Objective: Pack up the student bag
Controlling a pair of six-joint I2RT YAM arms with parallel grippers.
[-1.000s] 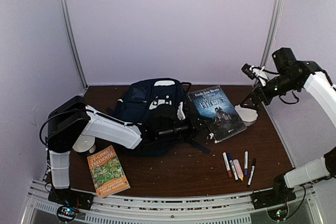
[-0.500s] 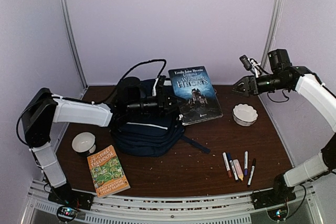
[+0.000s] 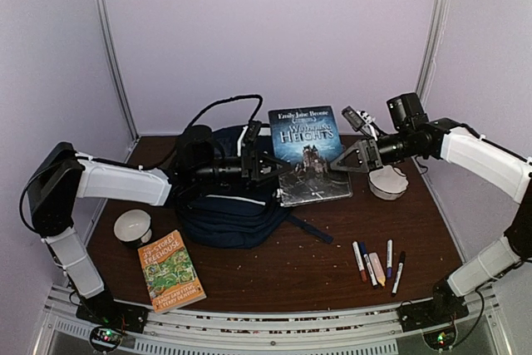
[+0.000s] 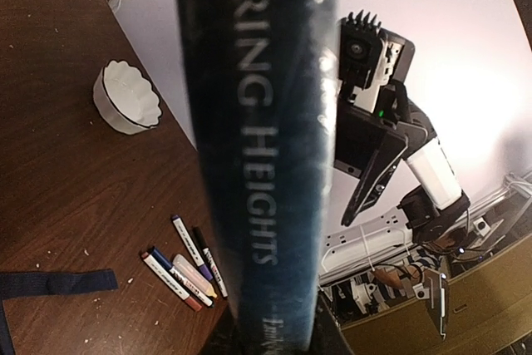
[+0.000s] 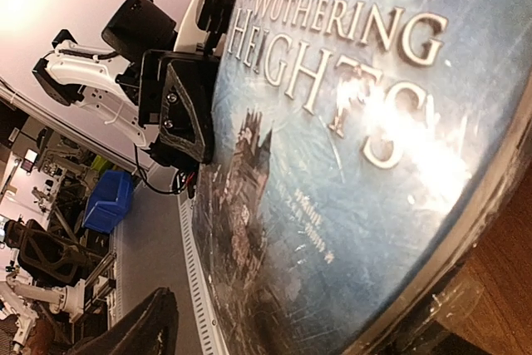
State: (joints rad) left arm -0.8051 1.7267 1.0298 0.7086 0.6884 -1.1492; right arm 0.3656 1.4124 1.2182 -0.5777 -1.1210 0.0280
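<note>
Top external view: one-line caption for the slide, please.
Left gripper holds the Wuthering Heights book up beside the student bag; open right gripper at the book's other edge.

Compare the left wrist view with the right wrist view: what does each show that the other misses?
Only the left wrist: the spine of the Wuthering Heights book, the white bowl, the markers and the right claw. Only the right wrist: the book's front cover and the left claw clamped on its edge. Both: that same book, filling much of each frame.
</note>
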